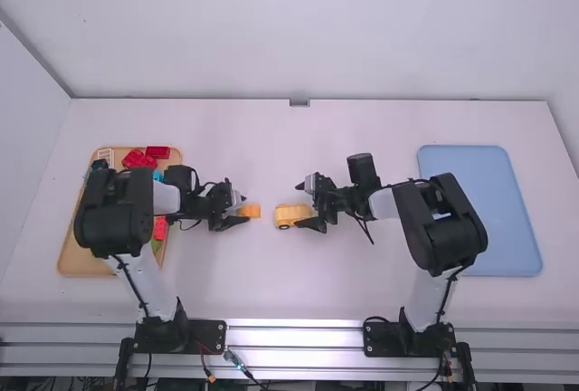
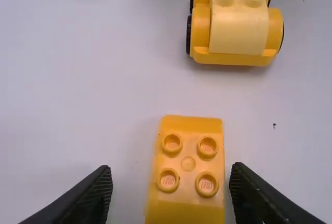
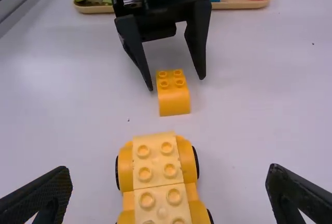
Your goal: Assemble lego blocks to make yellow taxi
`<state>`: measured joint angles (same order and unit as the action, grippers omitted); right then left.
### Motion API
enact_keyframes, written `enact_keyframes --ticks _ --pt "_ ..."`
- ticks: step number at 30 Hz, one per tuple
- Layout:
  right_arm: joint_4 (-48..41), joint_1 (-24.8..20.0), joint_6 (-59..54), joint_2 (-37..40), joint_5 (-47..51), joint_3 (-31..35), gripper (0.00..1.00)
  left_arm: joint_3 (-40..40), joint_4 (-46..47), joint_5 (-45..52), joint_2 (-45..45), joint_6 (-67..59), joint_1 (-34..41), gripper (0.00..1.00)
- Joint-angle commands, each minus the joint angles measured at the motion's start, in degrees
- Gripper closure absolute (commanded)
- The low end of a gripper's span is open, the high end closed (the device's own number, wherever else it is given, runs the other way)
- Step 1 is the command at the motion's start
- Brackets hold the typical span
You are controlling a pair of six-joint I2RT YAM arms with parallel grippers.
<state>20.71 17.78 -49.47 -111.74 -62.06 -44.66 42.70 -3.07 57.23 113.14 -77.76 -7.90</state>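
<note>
My left gripper (image 1: 237,211) stands open around the back part of a small yellow-orange block (image 1: 250,211). From the left wrist view, the block (image 2: 188,169) has several studs and sits between the spread fingers of the left gripper (image 2: 170,180), with gaps at both sides. The yellow wheeled car (image 1: 288,215) rests to the right of the block, apart from it. My right gripper (image 1: 307,204) is open at the car's right end. In the right wrist view, the car (image 3: 158,172) lies between the wide-apart fingers of the right gripper (image 3: 168,185), not touched by them.
A wooden tray (image 1: 81,262) with red, blue and green blocks stands at the left, partly under the left arm. A blue tray (image 1: 507,219) lies at the right, beyond the right arm's elbow. White table (image 1: 280,156) surface surrounds the grippers.
</note>
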Motion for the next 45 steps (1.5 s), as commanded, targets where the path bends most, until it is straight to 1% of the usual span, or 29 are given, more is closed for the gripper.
enact_keyframes --ticks 1,6,8,11,15,18,21,25,27,29,31,35,40,43,45 --pt "-0.1 0.1 -0.1 -0.8 -1.2 -0.4 0.01 -0.9 0.2 0.2 0.6 -0.1 1.8 0.41" --pt "-0.2 0.0 -0.1 -0.8 -1.1 -0.4 0.01 -0.9 -0.2 -4.2 0.6 0.0 4.2 0.50" --pt "-0.2 -0.1 -0.1 -0.8 -1.2 -0.4 0.01 -0.9 -0.1 -4.1 0.6 0.0 3.9 0.50" --pt "-0.4 -0.2 -0.1 -0.8 -1.1 -0.4 0.01 -0.9 0.3 -3.7 0.6 0.0 2.6 0.46" --pt "-0.3 -0.2 -0.1 -0.8 -1.1 -0.4 0.01 -0.9 1.5 -0.3 0.6 -0.1 -0.3 0.43" --pt "-0.1 -0.1 -0.1 -0.8 -1.1 -0.4 0.01 -1.2 1.6 0.8 0.6 -1.9 -1.0 0.45" --pt "-0.1 -0.2 -0.1 -0.8 -1.1 -0.4 0.01 -1.8 0.8 0.3 0.7 -2.0 0.2 0.47" --pt "-0.1 -0.2 -0.1 -0.8 -1.2 -0.4 0.01 -1.9 0.4 0.3 0.9 -2.1 1.2 0.47" --pt "-0.1 -0.2 -0.1 -0.8 -1.2 -0.4 0.01 -1.8 0.1 0.1 1.1 -2.0 1.2 0.50" --pt "-0.2 -0.2 -0.1 -0.8 -1.2 -0.4 0.01 -1.7 0.2 0.1 1.2 -2.0 1.1 0.60" --pt "-0.2 -0.2 -0.1 -0.8 -1.2 -0.4 0.01 -1.8 0.2 0.1 1.2 -2.0 1.1 0.67" --pt "-0.2 -0.1 -0.1 -0.8 -1.2 -0.4 0.01 -1.8 -0.4 -1.4 1.2 -0.5 1.2 0.68" --pt "-0.3 -0.2 -0.1 -0.8 -1.1 -0.4 0.01 -1.8 -0.7 -1.2 1.2 0.0 1.2 0.69" --pt "-0.3 -0.2 -0.1 -0.8 -1.1 -0.4 0.01 -1.8 -0.7 -1.1 1.2 0.0 1.1 0.66" --pt "-0.5 -0.1 -0.1 -0.8 -1.1 -0.4 0.01 -1.8 -0.6 -0.3 1.1 0.0 1.1 0.61"
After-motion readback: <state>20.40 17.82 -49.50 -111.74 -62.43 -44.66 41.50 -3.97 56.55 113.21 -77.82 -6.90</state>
